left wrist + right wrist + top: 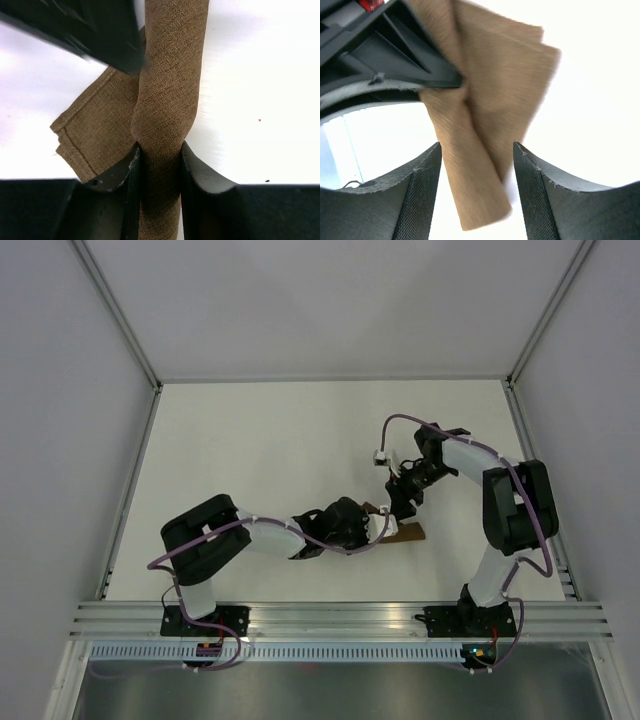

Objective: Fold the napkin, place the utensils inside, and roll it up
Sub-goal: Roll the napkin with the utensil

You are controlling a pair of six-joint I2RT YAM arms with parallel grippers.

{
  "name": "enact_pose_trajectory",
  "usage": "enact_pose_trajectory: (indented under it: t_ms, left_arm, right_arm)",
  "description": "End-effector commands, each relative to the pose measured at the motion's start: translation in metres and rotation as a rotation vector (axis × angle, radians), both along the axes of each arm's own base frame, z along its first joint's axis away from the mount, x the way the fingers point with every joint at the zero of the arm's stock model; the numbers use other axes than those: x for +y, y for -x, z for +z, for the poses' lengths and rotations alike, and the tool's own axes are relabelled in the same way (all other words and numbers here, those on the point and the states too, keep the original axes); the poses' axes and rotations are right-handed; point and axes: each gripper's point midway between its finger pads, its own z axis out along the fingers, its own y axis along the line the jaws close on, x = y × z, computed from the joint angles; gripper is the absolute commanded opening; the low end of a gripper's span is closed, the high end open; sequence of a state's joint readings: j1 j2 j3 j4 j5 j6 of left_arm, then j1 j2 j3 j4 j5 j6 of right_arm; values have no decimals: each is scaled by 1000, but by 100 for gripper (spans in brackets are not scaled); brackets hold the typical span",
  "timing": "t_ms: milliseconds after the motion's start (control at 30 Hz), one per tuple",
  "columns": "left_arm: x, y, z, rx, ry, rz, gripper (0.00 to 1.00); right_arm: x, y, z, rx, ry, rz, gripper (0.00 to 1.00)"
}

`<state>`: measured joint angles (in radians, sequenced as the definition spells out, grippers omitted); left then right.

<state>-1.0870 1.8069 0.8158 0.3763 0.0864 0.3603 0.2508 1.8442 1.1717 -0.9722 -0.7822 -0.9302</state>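
Observation:
The brown napkin [405,533] is rolled into a tube on the white table, with a loose flap sticking out to one side. In the left wrist view the roll [167,100] runs up the frame and my left gripper [159,165] is shut on its near part, with the flap [92,135] to the left. In the right wrist view the roll's end [470,185] lies between the open fingers of my right gripper [477,165], which do not touch it. The knife is hidden. In the top view the grippers, left [375,530] and right [402,502], meet over the napkin.
The white table [280,450] is walled by grey panels with metal posts at the back corners. A rail [330,615] runs along the near edge by the arm bases.

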Motion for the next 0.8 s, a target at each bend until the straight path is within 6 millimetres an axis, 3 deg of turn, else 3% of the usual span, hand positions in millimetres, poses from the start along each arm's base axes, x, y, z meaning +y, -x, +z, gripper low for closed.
enact_pose_trajectory:
  t_ms: [0,67,133,167,233,267,300,367,400,467,533,567,600,767]
  left_arm:
    - [19,38,-37,293,-86,-27,2]
    - [24,37,-40,366,-94,-23,2]
    - [23,36,-39,454,-73,-31,2]
    - [26,36,-40,492,-75,-28,2]
    - [26,34,-39,579,-52,-34,2]
    - [29,35,-41,617,-57,-30,2]
    - [24,37,-36,662,-39,-54,2]
    - [27,36,-43,734,-43,-47,2]
    - [22,36,-38,772,-27,-68,2]
    - [28,37,-49,854,-61,-39,2]
    - [27,35,-46,913,-54,-47,2]
    - [26,35,-46,931,-52,-47,2]
    - [25,36,-47,957,-48,-51,2]
    - [26,35,-48,1024,-50,-40,2]
  right_arm:
    - [-4,-33,42,-150,-98,-76,65]
    - [-9,-37,60,-201,-150,-117,65]
    - [-14,-34,62,-256,-165,-128,65]
    - [-16,-39,76,-353,-181,-128,64]
    - [-19,-23,70,-392,-184,-124,64]
    - [-19,-24,84,-490,-196,-116,64]
    - [-22,-14,74,-492,-187,-116,65]
    - [-21,-6,80,-580,-179,-91,65]
    - [-24,-2,69,-597,-149,-87,65]
    - [-18,8,60,-655,-127,-50,65]
    - [-20,11,50,-696,-67,-45,65]
    - [-8,12,54,-762,-79,-7,65]
    - [-7,20,42,-760,-58,8,66]
    - [7,20,25,-862,-1,64,67]
